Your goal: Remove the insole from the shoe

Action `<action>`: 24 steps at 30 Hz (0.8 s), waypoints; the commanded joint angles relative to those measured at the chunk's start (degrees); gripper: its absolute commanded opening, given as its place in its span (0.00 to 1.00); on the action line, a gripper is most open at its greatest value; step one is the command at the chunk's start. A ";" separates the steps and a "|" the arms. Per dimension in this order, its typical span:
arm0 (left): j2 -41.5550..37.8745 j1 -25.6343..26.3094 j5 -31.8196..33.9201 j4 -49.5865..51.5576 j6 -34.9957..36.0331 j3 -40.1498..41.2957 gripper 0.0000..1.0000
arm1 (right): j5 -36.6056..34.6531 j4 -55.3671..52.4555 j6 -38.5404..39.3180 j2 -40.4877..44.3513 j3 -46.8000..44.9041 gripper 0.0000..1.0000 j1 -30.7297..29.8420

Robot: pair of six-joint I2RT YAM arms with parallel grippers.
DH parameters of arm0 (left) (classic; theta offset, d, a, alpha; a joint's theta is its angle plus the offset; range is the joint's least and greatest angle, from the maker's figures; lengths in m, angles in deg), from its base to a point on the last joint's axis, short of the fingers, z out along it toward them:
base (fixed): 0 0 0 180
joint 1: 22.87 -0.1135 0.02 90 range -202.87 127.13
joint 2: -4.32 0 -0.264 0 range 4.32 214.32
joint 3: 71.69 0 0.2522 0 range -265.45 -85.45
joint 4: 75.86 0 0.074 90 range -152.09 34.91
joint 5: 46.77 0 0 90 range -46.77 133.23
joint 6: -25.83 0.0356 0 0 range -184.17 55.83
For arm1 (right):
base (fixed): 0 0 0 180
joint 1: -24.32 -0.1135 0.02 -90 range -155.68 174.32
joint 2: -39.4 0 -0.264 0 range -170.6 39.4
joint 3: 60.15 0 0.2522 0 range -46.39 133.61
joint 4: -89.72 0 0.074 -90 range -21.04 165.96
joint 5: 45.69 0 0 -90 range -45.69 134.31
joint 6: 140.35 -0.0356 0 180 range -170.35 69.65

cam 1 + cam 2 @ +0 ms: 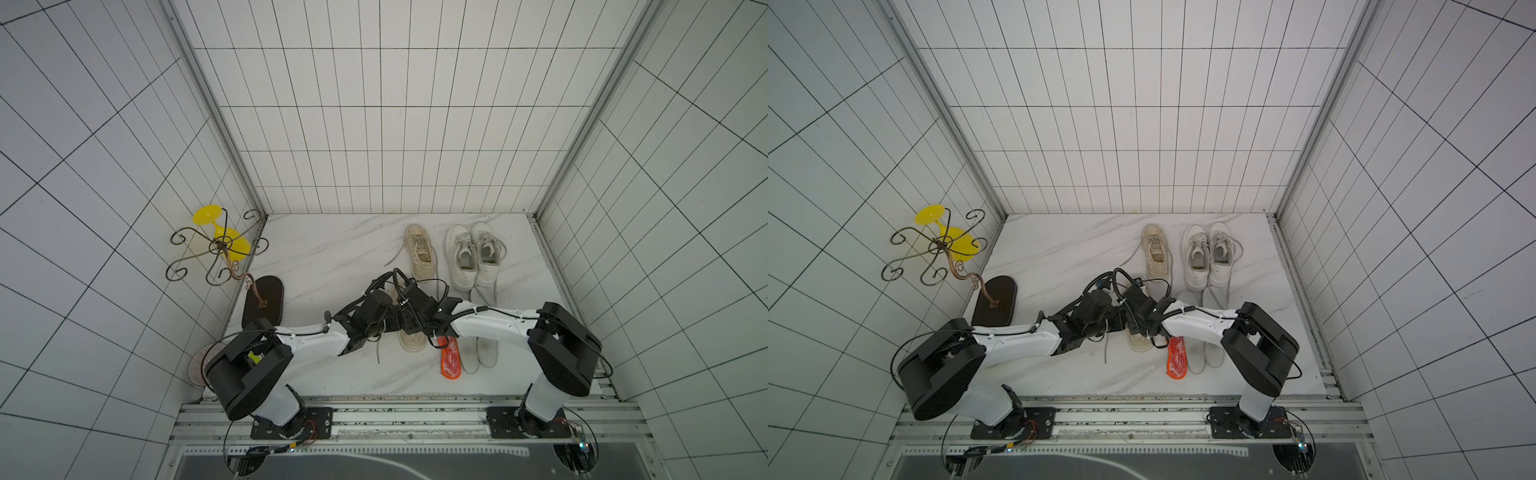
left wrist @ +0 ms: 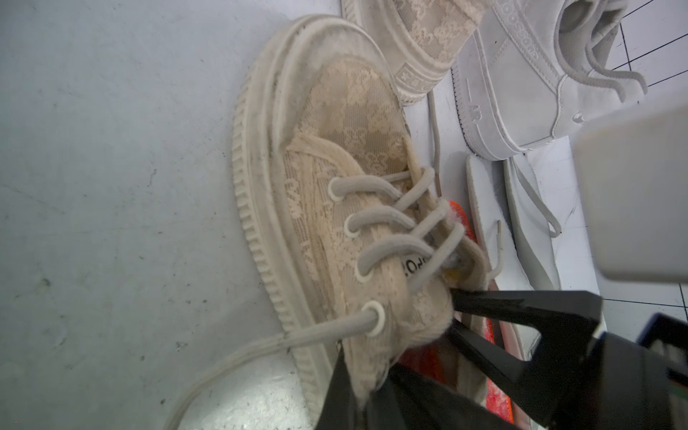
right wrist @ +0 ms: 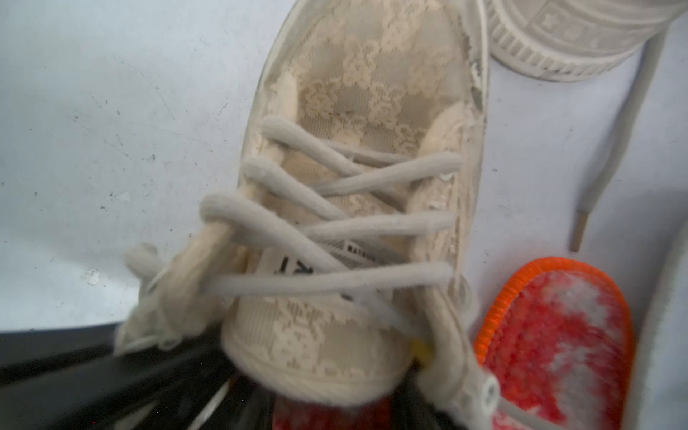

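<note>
On the table (image 1: 332, 257), the beige shoe (image 1: 410, 344) lies with the left gripper (image 2: 357, 383) clamped on its collar edge. The right gripper (image 2: 452, 314) holds its jaws apart at the shoe's mouth, where a red sliver of the insole (image 2: 451, 272) shows.

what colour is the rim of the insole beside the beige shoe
The insole rim is bright orange; right wrist view.

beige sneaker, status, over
Left gripper shut on beige lace sneaker, at collar. Right gripper open at its mouth. Its insole partly in view. Laces cross the opening; orange insole alongside.
</note>
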 commanded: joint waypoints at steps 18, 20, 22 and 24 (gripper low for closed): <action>-1.00 1.65 0.45 -2.31 -0.93 0.63 0.00 | 7.42 -2.15 2.12 -8.55 2.97 0.21 -0.33; -1.24 1.63 0.68 -2.01 -0.97 0.71 0.00 | 8.04 -1.59 2.43 -7.85 2.85 0.16 -0.42; -1.44 1.63 0.93 -1.99 -1.04 0.96 0.00 | 8.30 -1.65 2.46 -6.87 2.66 0.12 -0.42; -1.57 1.55 1.29 -2.00 -0.99 0.98 0.00 | 8.64 1.17 2.48 -5.06 1.73 0.09 -0.56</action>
